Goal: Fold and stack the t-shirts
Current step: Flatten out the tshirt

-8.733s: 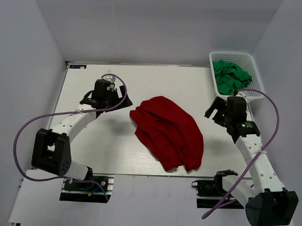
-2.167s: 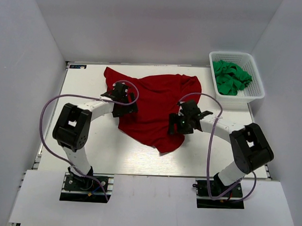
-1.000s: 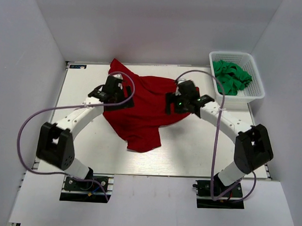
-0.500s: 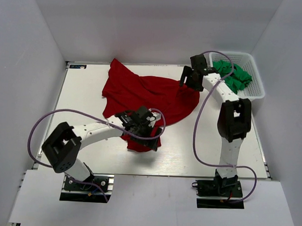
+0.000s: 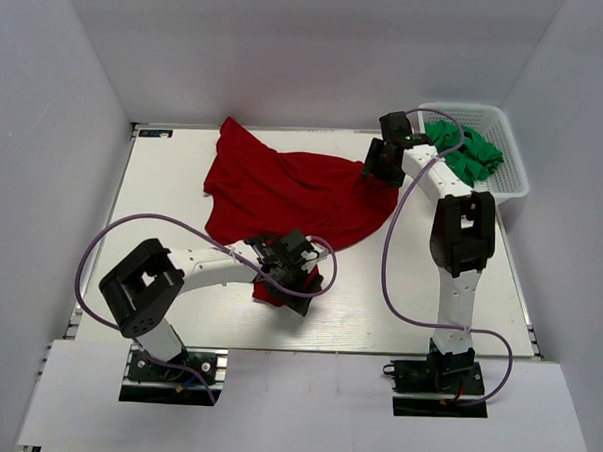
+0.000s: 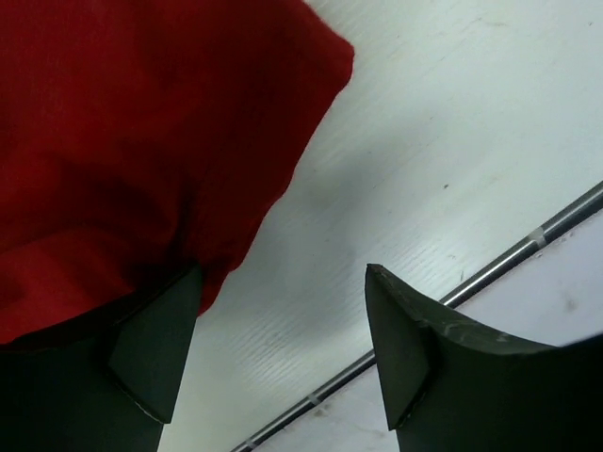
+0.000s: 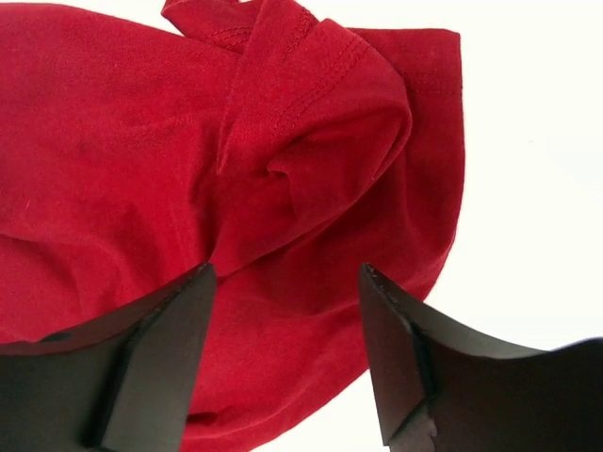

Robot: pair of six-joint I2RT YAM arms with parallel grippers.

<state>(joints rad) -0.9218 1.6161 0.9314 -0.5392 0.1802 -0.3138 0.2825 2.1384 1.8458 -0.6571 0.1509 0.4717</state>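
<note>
Nearest me, the left end effector [image 6: 283, 282] is spread open at the bunched near hem of the red t-shirt [image 5: 293, 191], which lies rumpled on the tabletop [image 5: 162, 200]. Farther back, the right end effector [image 7: 283, 273] hangs released over a sleeve. This looks like the flattening step; next, pinch the hem and draw it nearward.

Left arm [image 5: 215, 262] and right arm [image 5: 456, 293] are showing white links, blocky black joints, looping purple cables [image 5: 384, 258] and dark wedge-shaped fingers [image 6: 151, 363].
</note>
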